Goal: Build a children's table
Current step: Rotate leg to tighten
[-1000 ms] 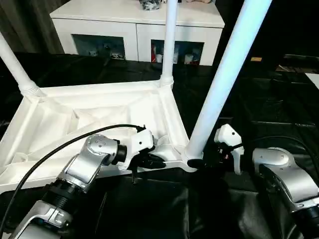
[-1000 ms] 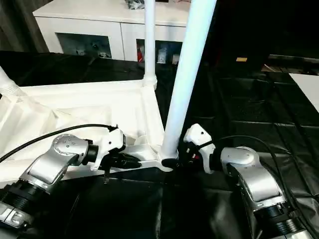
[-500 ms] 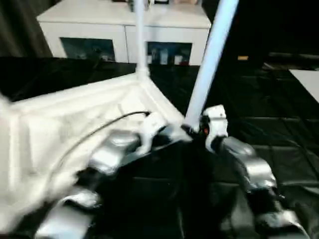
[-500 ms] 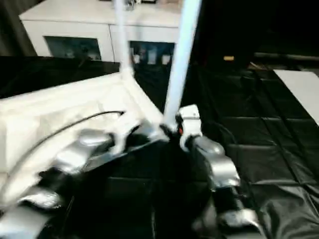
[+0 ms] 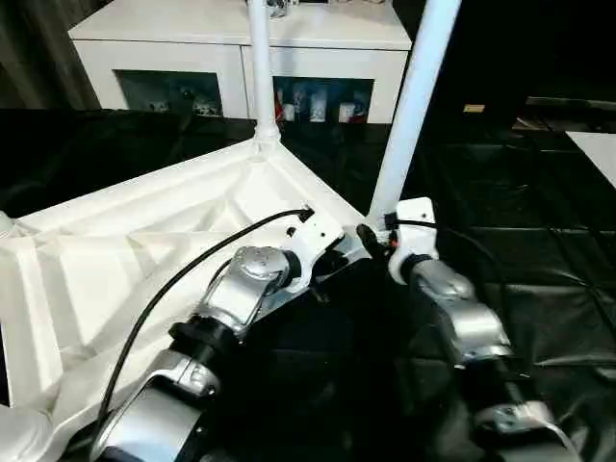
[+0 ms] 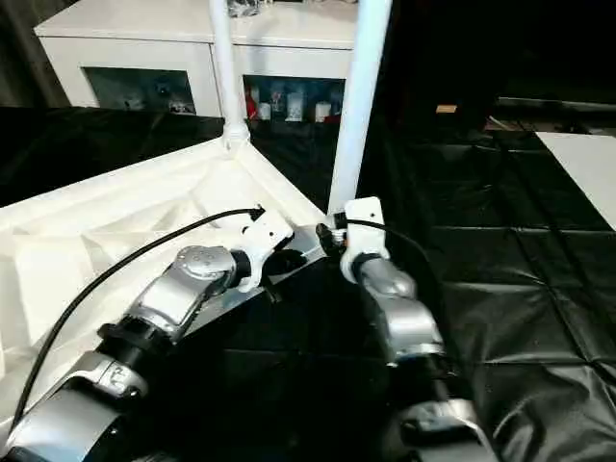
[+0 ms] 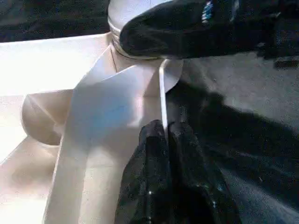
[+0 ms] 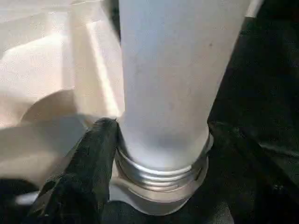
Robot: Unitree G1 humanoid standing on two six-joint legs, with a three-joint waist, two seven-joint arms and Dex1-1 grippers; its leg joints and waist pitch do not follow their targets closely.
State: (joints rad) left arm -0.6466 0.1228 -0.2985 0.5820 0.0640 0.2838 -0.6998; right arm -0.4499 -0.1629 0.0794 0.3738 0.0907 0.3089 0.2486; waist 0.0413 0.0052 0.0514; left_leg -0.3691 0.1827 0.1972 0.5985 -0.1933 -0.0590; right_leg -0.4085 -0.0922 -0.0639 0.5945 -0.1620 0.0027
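From the head views, the tabletop (image 5: 144, 241) lies upside down on the black cloth (image 5: 539, 279), its ribbed underside facing up. Two legs stand up from its corner sockets: the far leg (image 5: 260, 67) beyond the grippers and the near leg (image 5: 409, 106) right at them. The left gripper (image 5: 327, 265) sits at the tabletop's near rim, just beside the near leg's base. The right gripper (image 5: 373, 241) reaches the base of that leg from the other side. A white cabinet (image 5: 241, 48) stands behind the cloth.

In the left wrist view, the left gripper's (image 7: 164, 135) two black fingers (image 7: 149, 158) lie pressed together, with the thin upright edge of the tabletop's (image 7: 56, 60) rim seeming to run into the seam between their tips; whether they actually pinch it is hard to tell. Beyond the fingertips, a black finger of the other gripper lies across the base of the near leg (image 7: 128, 11).

In the right wrist view, the near leg (image 8: 177, 70) rises between the right gripper's (image 8: 161, 135) fingers, which stand apart on either side of its threaded collar. One finger (image 8: 88, 163) touches the collar; the opposite one sits just beside it. The tabletop's (image 8: 42, 70) ribbed corner lies beyond.
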